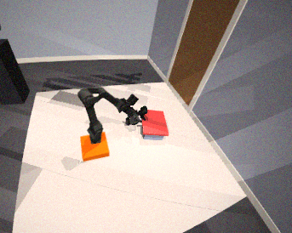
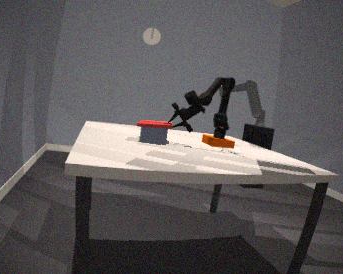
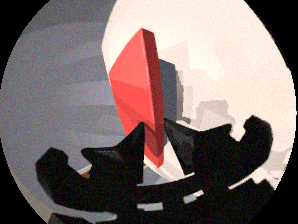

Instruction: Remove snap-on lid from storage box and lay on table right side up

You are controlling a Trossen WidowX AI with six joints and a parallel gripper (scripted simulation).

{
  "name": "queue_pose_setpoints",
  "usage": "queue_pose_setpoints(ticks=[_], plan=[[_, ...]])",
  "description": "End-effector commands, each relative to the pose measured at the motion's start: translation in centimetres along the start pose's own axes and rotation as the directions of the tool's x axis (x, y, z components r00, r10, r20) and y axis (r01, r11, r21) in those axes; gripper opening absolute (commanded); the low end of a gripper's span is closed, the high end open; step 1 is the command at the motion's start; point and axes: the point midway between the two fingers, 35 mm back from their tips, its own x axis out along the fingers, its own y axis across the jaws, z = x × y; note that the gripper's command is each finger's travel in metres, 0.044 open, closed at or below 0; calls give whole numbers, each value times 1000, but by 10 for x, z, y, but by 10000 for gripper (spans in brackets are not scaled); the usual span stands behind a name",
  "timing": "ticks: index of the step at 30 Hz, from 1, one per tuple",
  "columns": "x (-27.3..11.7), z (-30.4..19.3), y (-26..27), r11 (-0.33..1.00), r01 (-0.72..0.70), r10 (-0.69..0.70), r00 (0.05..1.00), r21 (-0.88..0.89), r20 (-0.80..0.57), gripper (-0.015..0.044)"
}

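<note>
The red lid (image 1: 155, 122) (image 2: 151, 123) (image 3: 135, 90) lies on top of the blue-grey storage box (image 1: 153, 137) (image 2: 154, 134) (image 3: 168, 87) and looks about level. Whether it is fully snapped on cannot be told. The box stands on the white table (image 1: 118, 191) (image 2: 109, 155) (image 3: 205, 30). My gripper (image 1: 141, 118) (image 2: 170, 124) (image 3: 153, 121) is shut on the lid's edge nearest the arm, one finger above it and the other below. The exact contact under the rim is hidden.
The arm's orange base block (image 1: 94, 148) (image 2: 218, 141) stands on the table, to the left of the box in the top view. The wall with a brown door (image 1: 199, 47) runs beyond the table's right edge there.
</note>
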Motion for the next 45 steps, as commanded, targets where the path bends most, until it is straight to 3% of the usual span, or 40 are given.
queue_pose_setpoints(ticks=[1, 45], plan=[[-1, 0, 1, 1000, 0, 0, 1000, 3, 2, 0], [-1, -1, 5, 1000, -1, 1, 1000, -1, 1, 0]])
